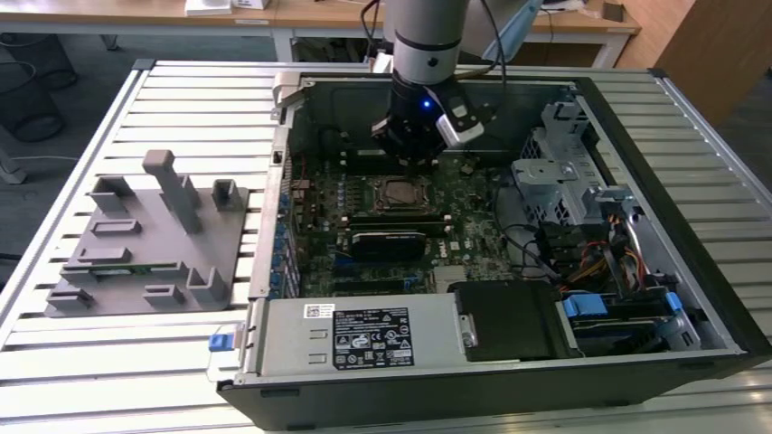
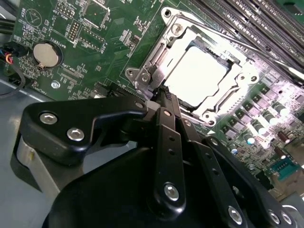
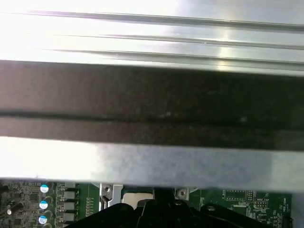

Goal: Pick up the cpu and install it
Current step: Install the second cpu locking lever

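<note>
The cpu (image 1: 399, 193) lies flat in the socket on the motherboard of an open computer case; its pale shiny top (image 2: 197, 73) glares inside the metal socket frame (image 2: 152, 61). My gripper (image 1: 418, 163) hangs just above the far edge of the socket. In the second wrist view the gripper (image 2: 166, 91) has its two black fingers pressed together, nothing between them, the tips at the frame's rim beside the cpu. In the first wrist view a strip of the socket (image 3: 137, 197) peeks out above the gripper body.
The case walls (image 1: 289, 99) ring the board. A drive cage (image 1: 561, 176) and cables crowd the exterior view's right, and a power supply (image 1: 362, 334) sits in front. Memory sticks (image 2: 247, 14) and a coin battery (image 2: 47, 54) flank the socket. A grey fixture tray (image 1: 133, 244) lies outside.
</note>
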You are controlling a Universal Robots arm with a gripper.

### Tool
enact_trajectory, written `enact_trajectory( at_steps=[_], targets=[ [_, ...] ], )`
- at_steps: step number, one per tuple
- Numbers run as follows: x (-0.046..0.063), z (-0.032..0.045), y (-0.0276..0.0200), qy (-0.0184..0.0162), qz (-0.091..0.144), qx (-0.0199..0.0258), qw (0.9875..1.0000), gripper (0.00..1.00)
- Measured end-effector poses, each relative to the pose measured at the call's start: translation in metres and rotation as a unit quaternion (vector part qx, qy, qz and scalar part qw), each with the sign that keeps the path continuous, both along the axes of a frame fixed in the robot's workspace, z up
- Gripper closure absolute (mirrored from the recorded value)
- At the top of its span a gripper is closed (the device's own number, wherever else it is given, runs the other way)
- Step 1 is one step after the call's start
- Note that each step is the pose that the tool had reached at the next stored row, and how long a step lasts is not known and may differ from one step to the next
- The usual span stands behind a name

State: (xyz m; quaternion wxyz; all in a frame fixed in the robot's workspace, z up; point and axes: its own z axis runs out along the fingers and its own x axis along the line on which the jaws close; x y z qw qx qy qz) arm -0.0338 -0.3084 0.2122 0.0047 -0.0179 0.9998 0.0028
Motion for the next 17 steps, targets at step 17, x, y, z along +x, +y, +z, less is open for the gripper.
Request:
enact_trajectory(
  at_steps=[17],
  targets=[
    [0.0002, 0.0033, -0.0003, 0.0002, 0.000, -0.0020, 1.0000, 0.89]
  ],
)
